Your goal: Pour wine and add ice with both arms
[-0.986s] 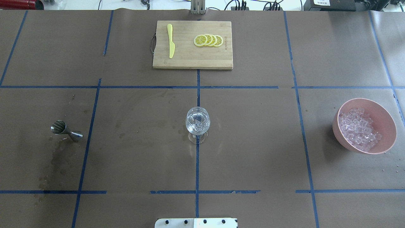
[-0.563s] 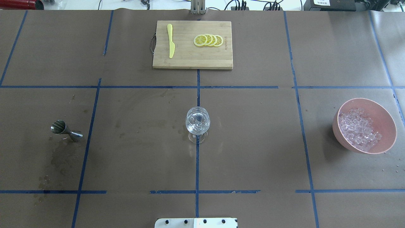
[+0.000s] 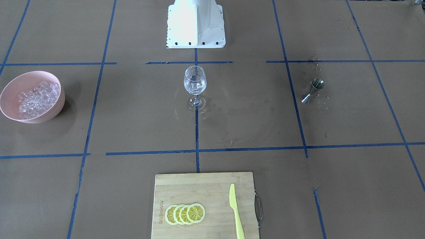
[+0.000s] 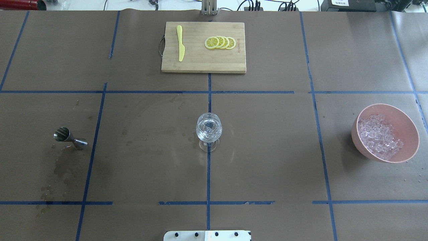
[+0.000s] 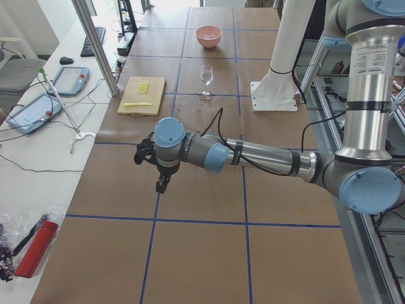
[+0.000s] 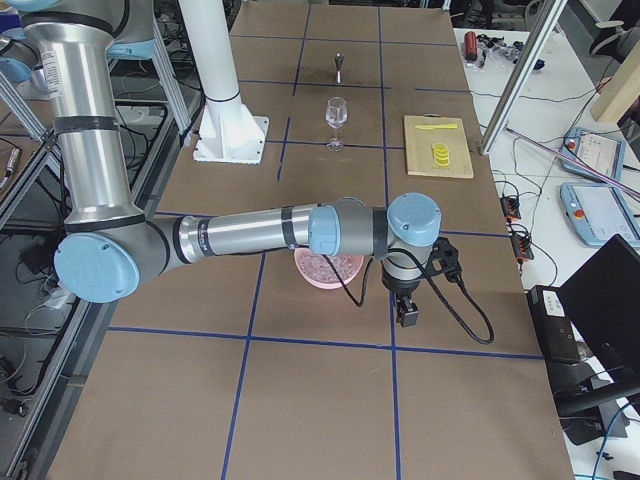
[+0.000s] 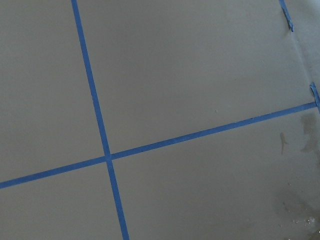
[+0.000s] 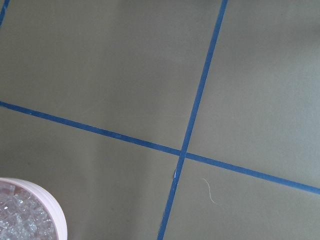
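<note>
**Ana:** Where do the two grippers hang?

**Ben:** The left gripper (image 5: 160, 189) points down from the left arm (image 5: 259, 156), above bare brown paper at the table's left end. The right gripper (image 6: 409, 318) hangs the same way from the right arm (image 6: 240, 235) at the other end.

**Ana:** Are the fingers open or closed?

**Ben:** That cannot be told for either one. Each shows only in a side view, small and dark. The wrist cameras catch no fingers, only paper, blue tape (image 7: 96, 110) and, in the right one, part of a pink bowl of ice.

**Ana:** And the ice?

**Ben:** Most of the ice (image 4: 379, 135) lies heaped in a pink bowl (image 4: 354, 137). The bowl is just beside the right fingers, on their side toward the middle of the table, and its rim shows in the lower left corner of the right wrist view. More cubes sit in the glass (image 4: 209, 129). It stands upright on the centre tape line, between the two pairs of fingers and well apart from both.

**Ana:** The wine?

**Ben:** It cannot be made out from the cubes in the glass.

**Ana:** Anything else?

**Ben:** A steel measuring cup (image 4: 70, 139) sits between the left fingers and the glass, with damp stains (image 4: 60, 167) near it. A wooden board (image 4: 200, 63) lies well away from both grippers, carrying lemon slices (image 4: 220, 43) and a yellow knife (image 4: 180, 43).
</note>
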`<move>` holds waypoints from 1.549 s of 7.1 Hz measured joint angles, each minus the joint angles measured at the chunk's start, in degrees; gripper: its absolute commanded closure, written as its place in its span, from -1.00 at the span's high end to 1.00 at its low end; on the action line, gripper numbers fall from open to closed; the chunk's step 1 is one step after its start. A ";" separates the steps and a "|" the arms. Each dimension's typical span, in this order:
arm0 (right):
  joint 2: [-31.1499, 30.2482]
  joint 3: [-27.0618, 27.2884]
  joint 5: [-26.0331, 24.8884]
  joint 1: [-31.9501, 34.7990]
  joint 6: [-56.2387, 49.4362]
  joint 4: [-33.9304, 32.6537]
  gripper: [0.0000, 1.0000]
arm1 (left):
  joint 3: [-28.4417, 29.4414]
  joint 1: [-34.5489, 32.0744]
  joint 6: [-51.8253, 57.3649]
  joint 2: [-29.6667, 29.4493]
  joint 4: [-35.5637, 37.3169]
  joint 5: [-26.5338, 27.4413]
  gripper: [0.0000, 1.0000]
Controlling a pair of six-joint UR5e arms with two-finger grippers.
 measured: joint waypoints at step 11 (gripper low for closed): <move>0.67 0.08 2.34 0.51 0.66 -0.13 1.00 | -5.01 0.07 0.27 10.37 -7.17 3.88 1.00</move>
